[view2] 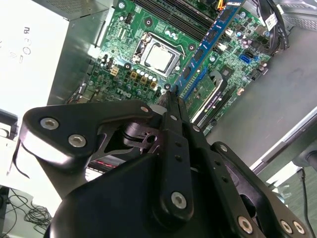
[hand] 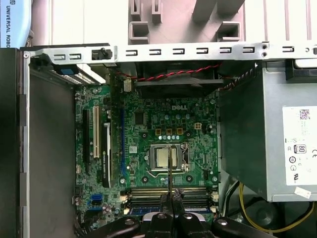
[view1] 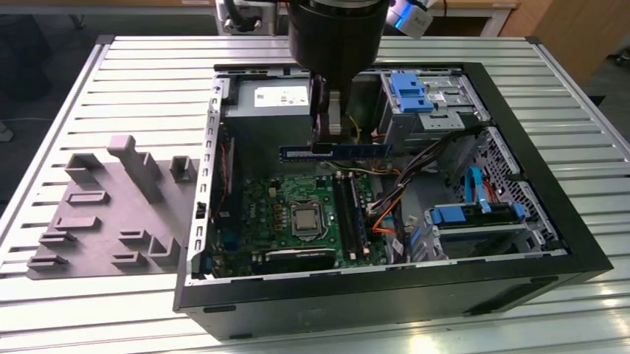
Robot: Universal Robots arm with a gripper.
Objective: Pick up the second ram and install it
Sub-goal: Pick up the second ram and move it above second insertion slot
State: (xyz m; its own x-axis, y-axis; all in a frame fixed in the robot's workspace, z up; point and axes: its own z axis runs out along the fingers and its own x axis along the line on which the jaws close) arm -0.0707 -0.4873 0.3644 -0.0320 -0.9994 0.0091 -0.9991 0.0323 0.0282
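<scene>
The gripper (view1: 329,144) is closed on the second ram (view1: 362,150), pinching it near its middle. The ram hangs level at the centre of the exterior view, above the motherboard (view1: 295,214) in the open computer case (view1: 551,221). Just above it in the frame, the grey power-supply box (view1: 258,118) carries a white printed label (view1: 280,94).

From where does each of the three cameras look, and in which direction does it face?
Exterior view: off the arm, high, looking down into the open computer case; the arm's gripper holds the second ram.
First wrist view: on the arm, facing squarely onto the motherboard; gripper in front.
Second wrist view: on the arm, looking obliquely past the gripper's linkage.
All share the processor socket.
</scene>
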